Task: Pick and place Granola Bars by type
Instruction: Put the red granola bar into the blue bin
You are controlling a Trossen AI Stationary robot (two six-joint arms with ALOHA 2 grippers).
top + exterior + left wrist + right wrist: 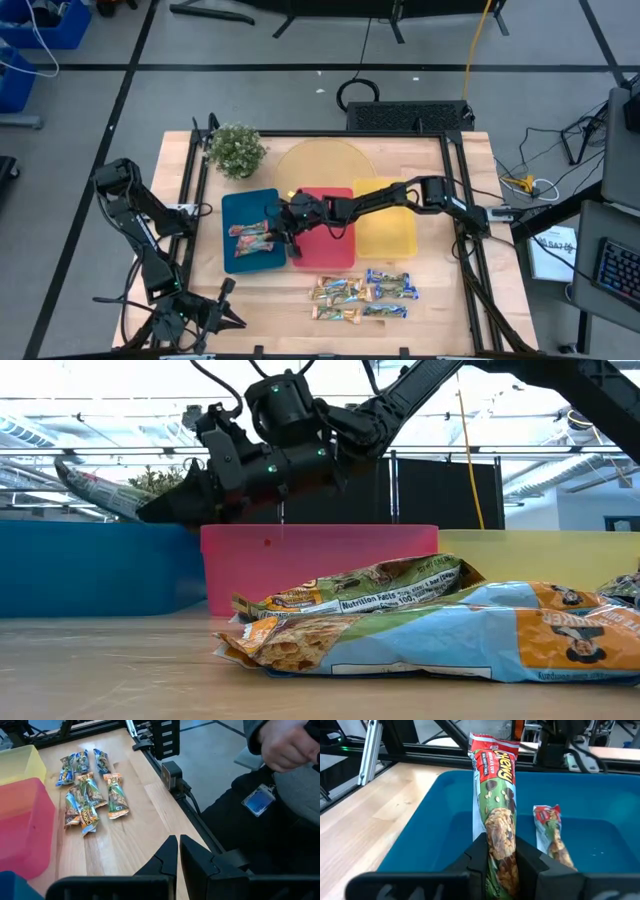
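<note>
From where I stand, the right gripper (501,857) is clamped on a red-green granola bar (496,795), held over the blue tray (420,820). Just beyond it another red-green bar (549,832) already lies in that tray. Farther off, the remaining bars (362,297) sit unsorted on the table (450,300); most work remains. The left gripper (178,855) waits, pinched together, empty.

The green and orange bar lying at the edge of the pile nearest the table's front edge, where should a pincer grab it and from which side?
Grip the green-orange bar across its narrow width at mid-length, coming straight down from above. It lies flat on the table, its outer long side free; the neighbouring bar crowds the other side, so a side approach looks poorer.
</note>
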